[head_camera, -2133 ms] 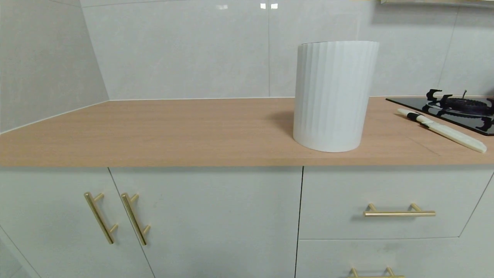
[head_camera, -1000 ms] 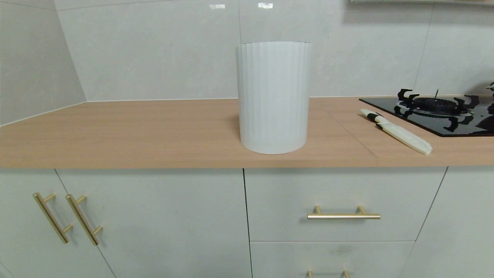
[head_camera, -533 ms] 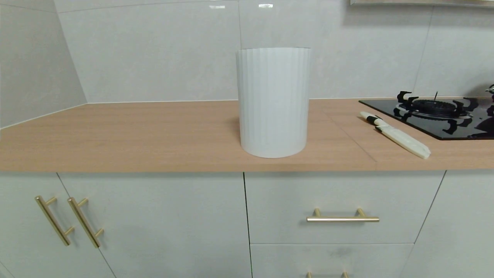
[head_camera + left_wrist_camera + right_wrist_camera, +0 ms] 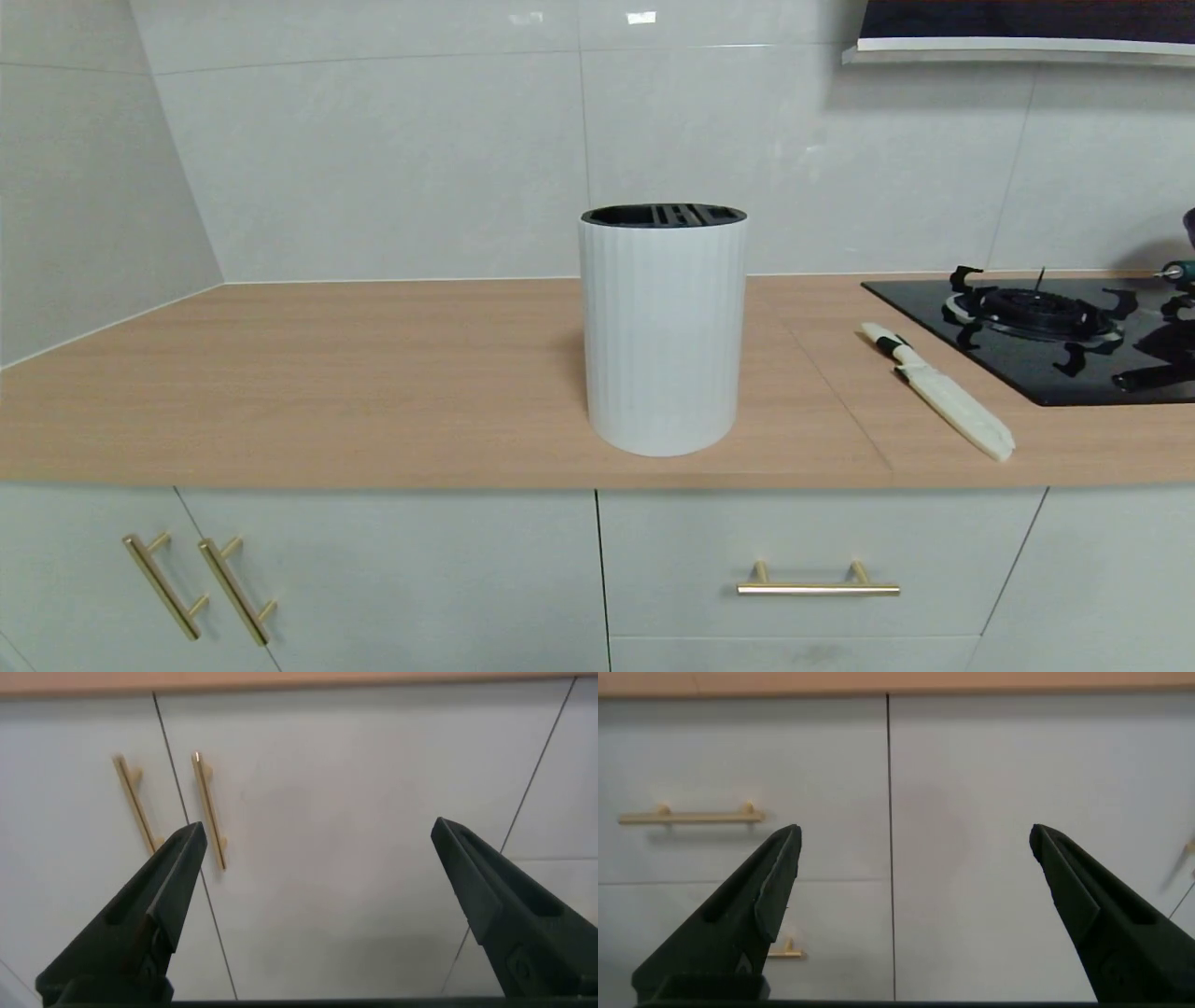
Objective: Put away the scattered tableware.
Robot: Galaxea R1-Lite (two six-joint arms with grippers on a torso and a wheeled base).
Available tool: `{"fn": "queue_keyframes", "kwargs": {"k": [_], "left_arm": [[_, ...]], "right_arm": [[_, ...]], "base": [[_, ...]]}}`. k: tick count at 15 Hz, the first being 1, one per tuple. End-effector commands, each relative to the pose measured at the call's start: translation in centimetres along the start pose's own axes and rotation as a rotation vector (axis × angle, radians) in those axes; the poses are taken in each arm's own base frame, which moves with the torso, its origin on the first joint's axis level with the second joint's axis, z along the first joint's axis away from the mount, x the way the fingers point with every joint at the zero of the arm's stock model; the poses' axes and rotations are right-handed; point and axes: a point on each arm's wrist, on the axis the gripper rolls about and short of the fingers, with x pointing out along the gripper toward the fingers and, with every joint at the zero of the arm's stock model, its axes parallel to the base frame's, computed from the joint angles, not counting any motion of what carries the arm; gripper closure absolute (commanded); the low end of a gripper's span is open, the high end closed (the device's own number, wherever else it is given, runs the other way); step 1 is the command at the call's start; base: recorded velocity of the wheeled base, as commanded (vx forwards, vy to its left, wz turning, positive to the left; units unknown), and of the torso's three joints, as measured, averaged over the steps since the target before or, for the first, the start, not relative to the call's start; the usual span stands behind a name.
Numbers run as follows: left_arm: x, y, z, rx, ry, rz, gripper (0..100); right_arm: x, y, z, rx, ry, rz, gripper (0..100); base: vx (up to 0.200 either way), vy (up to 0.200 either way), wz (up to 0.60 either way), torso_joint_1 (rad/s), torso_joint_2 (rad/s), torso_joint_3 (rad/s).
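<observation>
1. The left gripper (image 4: 318, 826) faces the white cupboard doors (image 4: 355, 859), near two brass handles (image 4: 207, 810). Its jaws stand wide apart and hold nothing.
2. The right gripper (image 4: 915, 831) faces the drawer fronts (image 4: 738, 784) under the counter, its jaws likewise wide apart and empty.
3. On the wooden counter (image 4: 327, 373), close to its front edge, a white ribbed holder (image 4: 663, 336) with a black slotted top stands upright.
4. To the holder's right and apart from it, a white knife (image 4: 936, 390) lies flat near the black hob (image 4: 1036, 327).
</observation>
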Motion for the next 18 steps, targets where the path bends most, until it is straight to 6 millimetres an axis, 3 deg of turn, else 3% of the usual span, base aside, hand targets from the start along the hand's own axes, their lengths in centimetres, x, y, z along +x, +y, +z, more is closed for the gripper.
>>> {"fn": "queue_keyframes", "kwargs": {"k": [1, 18], "left_arm": [[0.00, 0.00, 0.00, 0.000, -0.001, 0.000, 0], [0.00, 0.00, 0.00, 0.000, -0.001, 0.000, 0]], "right_arm": [[0.01, 0.00, -0.01, 0.000, 0.002, -0.001, 0], [0.01, 0.00, -0.01, 0.001, 0.002, 0.001, 0]], "base": [[0.000, 0.000, 0.00, 0.178, -0.47, -0.281], [0.000, 0.000, 0.00, 0.219, -0.50, -0.284]]}}
